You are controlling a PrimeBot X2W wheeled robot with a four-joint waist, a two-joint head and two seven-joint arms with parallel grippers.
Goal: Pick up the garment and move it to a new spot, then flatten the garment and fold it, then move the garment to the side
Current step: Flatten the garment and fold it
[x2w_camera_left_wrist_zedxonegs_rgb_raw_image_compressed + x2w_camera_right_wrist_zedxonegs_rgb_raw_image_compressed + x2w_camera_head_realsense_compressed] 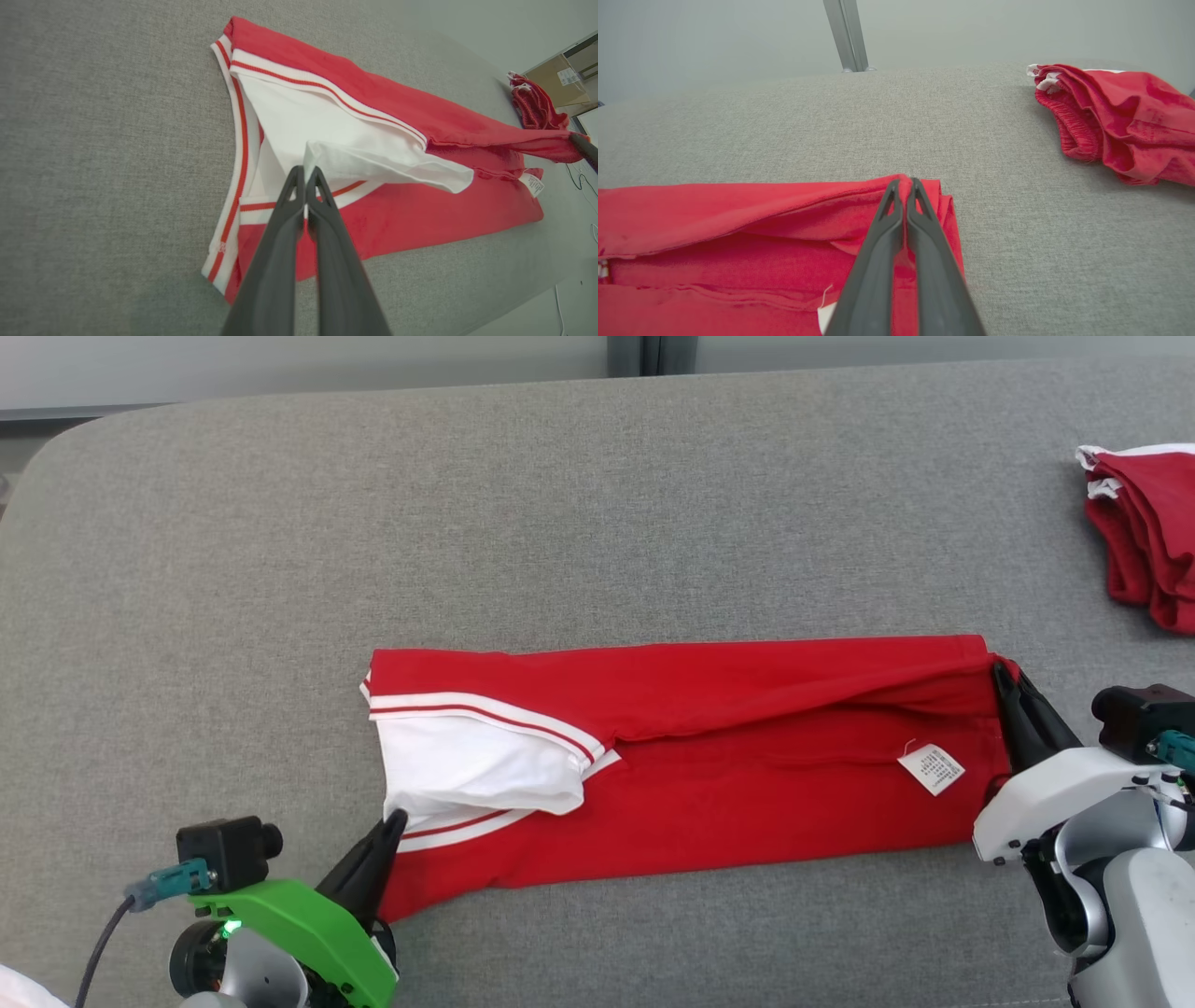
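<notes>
While garment lies lengthwise-folded on counter, left claw clamps shut on white flap, perhaps sleeve; right claw pinches red corner. Folding step; next needs both ends laid down and let go.

Care label just left of my right gripper: print too small to read. Red pile beyond that gripper is cut off at the view's edge. Fingers of my left gripper cover the garment hem beneath them. Can't tell how many layers either pinches.

Grey fabric surface, pale wall, metal post
</notes>
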